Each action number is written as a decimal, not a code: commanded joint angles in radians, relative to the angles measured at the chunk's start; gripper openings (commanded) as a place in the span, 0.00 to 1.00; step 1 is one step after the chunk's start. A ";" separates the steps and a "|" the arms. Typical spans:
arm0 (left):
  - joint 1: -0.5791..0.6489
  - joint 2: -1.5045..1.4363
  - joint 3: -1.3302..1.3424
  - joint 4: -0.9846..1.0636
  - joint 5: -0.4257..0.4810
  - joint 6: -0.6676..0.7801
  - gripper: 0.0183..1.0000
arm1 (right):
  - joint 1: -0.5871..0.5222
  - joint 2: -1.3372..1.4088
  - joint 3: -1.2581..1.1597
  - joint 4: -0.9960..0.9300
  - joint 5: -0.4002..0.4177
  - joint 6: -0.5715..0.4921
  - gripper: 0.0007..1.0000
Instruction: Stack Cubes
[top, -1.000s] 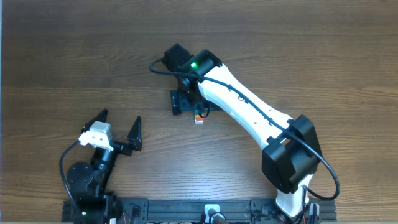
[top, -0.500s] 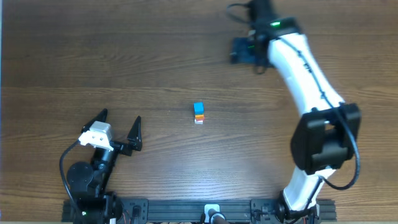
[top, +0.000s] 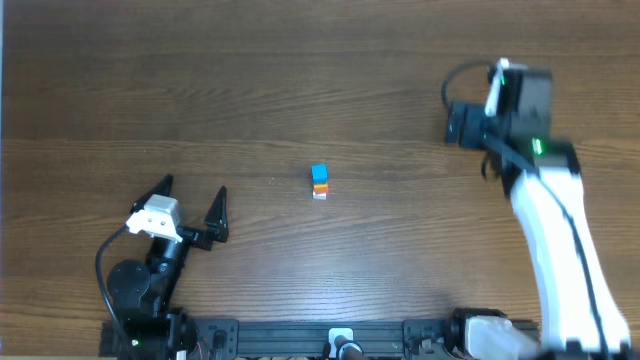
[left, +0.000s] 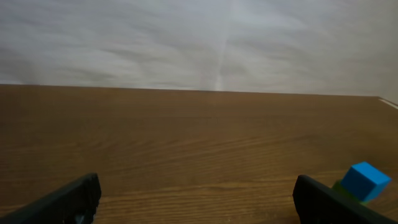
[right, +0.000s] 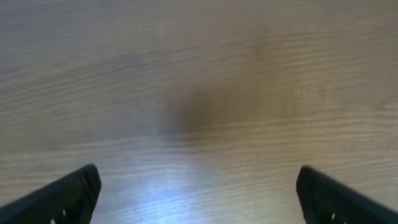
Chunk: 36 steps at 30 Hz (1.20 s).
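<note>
A small stack of cubes (top: 319, 182) stands upright at the middle of the wooden table, blue on top, orange under it, a pale one at the base. The blue top cube (left: 365, 181) also shows at the edge of the left wrist view. My left gripper (top: 190, 200) rests open near the table's front left, well apart from the stack, with nothing between its fingers (left: 68, 199). My right gripper (top: 460, 125) hangs at the far right, away from the stack, open over bare wood, its fingers (right: 62, 194) wide apart and empty.
The wooden table (top: 150, 80) stretches around the stack on all sides. A pale wall (left: 199, 43) rises behind the table's far edge in the left wrist view. A black rail (top: 330, 335) with both arm bases runs along the front edge.
The right arm has let go of the stack and swung away, first up and to the right, then further right. The stack stands free. The left arm has not moved.
</note>
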 joint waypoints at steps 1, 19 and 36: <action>-0.005 -0.005 -0.004 -0.002 0.010 0.011 1.00 | -0.045 -0.369 -0.298 0.151 -0.131 -0.097 0.99; -0.005 -0.005 -0.004 -0.002 0.010 0.011 1.00 | -0.039 -1.291 -1.021 0.505 -0.264 -0.123 0.99; -0.005 -0.005 -0.004 -0.002 0.010 0.011 1.00 | -0.039 -1.322 -1.050 0.562 -0.212 -0.134 0.99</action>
